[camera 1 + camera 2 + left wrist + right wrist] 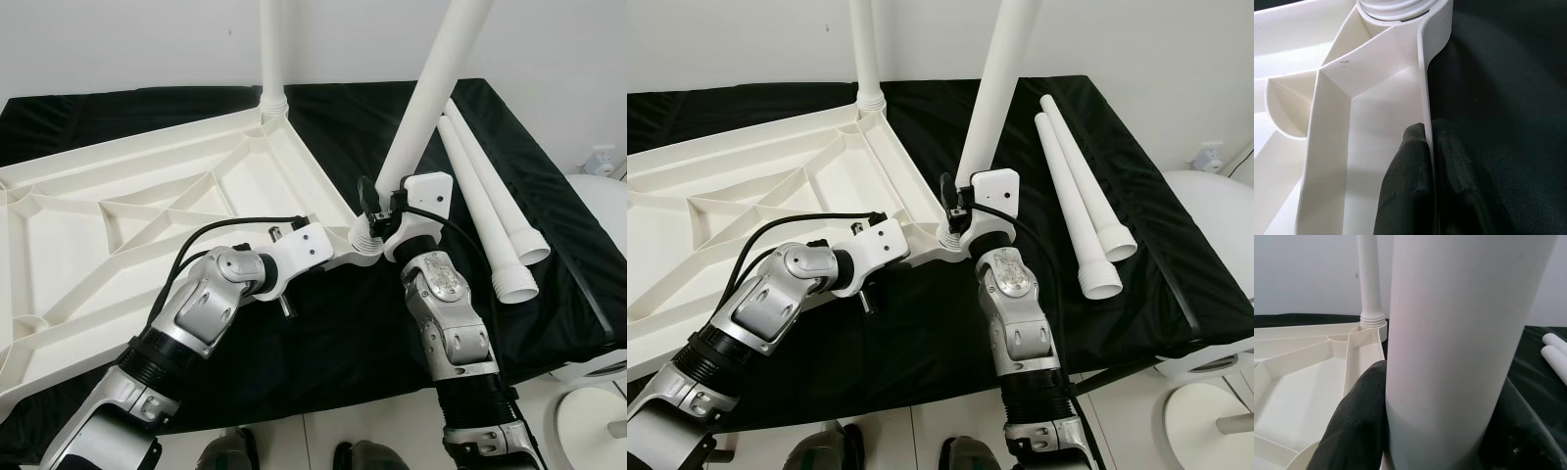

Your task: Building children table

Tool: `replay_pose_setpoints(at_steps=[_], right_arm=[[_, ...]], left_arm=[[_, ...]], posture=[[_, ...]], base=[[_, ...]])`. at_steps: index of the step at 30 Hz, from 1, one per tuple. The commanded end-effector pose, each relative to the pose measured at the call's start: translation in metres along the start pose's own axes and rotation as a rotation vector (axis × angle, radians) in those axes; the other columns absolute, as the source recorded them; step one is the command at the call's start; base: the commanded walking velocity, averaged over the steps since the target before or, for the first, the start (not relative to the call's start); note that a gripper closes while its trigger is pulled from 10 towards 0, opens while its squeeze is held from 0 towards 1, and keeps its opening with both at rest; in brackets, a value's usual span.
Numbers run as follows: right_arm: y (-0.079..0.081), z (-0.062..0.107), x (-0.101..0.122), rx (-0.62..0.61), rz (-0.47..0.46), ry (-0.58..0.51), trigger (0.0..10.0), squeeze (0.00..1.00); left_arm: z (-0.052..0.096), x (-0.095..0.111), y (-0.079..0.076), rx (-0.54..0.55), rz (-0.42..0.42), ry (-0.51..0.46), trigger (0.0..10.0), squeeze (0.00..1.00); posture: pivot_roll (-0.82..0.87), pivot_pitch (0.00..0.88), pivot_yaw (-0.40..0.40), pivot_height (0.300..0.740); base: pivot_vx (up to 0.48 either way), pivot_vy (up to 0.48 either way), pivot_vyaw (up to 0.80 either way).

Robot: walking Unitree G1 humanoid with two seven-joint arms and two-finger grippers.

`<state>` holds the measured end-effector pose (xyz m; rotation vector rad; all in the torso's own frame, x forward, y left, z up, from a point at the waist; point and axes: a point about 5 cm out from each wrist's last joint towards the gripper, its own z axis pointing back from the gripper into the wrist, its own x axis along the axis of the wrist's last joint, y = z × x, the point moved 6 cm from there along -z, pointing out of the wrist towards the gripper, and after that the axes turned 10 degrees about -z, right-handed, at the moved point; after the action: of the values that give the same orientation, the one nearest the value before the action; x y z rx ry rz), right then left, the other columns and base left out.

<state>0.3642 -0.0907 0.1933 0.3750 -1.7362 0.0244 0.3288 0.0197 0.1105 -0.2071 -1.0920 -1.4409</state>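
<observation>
L gripper (pixel 1429 161) clamped on white ribbed plastic tabletop (pixel 147 196) rim | R gripper (pixel 1440 431) gripping white plastic tube leg (pixel 431 88) at corner socket | 2 spare white legs (pixel 495 211) on black cloth (pixel 549 196)

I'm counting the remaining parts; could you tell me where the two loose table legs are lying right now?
The two loose legs lie side by side on the black cloth, on the robot's right, just beyond the right gripper.

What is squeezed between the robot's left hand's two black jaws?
The thin side wall of the upside-down white plastic tabletop sits between the left gripper jaws, shut on it; the left wrist view shows this.
</observation>
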Motion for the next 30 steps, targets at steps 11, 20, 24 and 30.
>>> replay_pose_setpoints(at_steps=[11,20,24,30], right_arm=[[0.0092,0.0042,-0.0340,-0.064,-0.007,0.110,10.0,0.00],[0.0091,0.0054,-0.0374,-0.128,0.011,0.103,10.0,0.00],[0.0096,0.0066,-0.0372,-0.141,0.010,0.096,10.0,0.00],[0.0088,0.0100,-0.0369,-0.176,0.016,0.082,10.0,0.00]], left_arm=[[-0.0078,-0.0173,-0.0178,-0.032,0.018,0.073,10.0,0.00],[-0.0062,-0.0184,-0.0176,-0.029,0.023,0.078,10.0,0.00],[-0.0061,-0.0183,-0.0172,-0.027,0.025,0.078,10.0,0.00],[-0.0062,-0.0183,-0.0171,-0.025,0.025,0.078,10.0,0.00]], posture=[[-0.02,0.103,-0.019,0.740],[-0.02,0.112,-0.023,0.740],[-0.02,0.111,-0.025,0.740],[-0.02,0.110,-0.024,0.740]], base=[[0.000,0.000,0.00],[0.000,0.000,0.00],[0.000,0.000,0.00],[0.000,0.000,0.00]])
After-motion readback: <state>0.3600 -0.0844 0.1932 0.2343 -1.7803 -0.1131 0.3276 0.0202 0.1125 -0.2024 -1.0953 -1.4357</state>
